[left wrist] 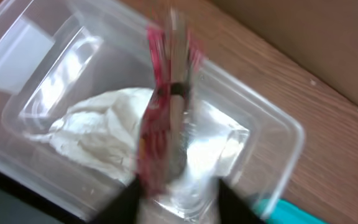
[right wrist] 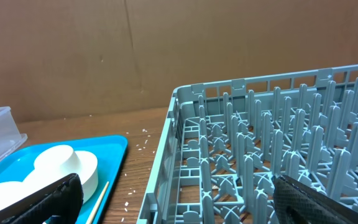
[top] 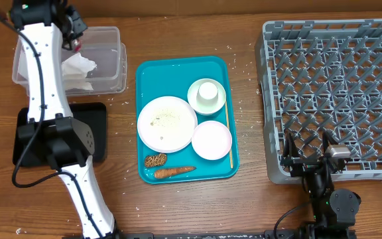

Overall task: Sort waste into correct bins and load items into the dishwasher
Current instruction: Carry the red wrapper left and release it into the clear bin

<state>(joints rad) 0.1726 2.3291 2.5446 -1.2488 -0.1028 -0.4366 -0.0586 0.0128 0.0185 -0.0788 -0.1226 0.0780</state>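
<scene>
My left gripper [top: 75, 32] is over the clear tub [top: 105, 40] at the back left; in the left wrist view its fingers [left wrist: 179, 202] stand apart. A blurred red-and-white wrapper [left wrist: 165, 106] hangs between them, close to the left finger, above the tub [left wrist: 272, 134]. White napkins [top: 78, 70] lie in the tub [left wrist: 98, 134]. On the teal tray [top: 146, 74] are a plate [top: 167, 126] with rice, a cup [top: 207, 91] in a bowl, a second bowl [top: 211, 140], chopsticks [top: 228, 126], a brown piece [top: 155, 160] and a carrot [top: 174, 171]. My right gripper [top: 308, 151] is open and empty at the grey rack's [top: 337, 79] front edge.
The black tray [top: 95, 123] lies in front of the tub, partly hidden by my left arm. Rice grains are scattered on the wood between the teal tray and the rack. The right wrist view shows the rack's pegs [right wrist: 278, 137] and the cup and bowl [right wrist: 67, 165].
</scene>
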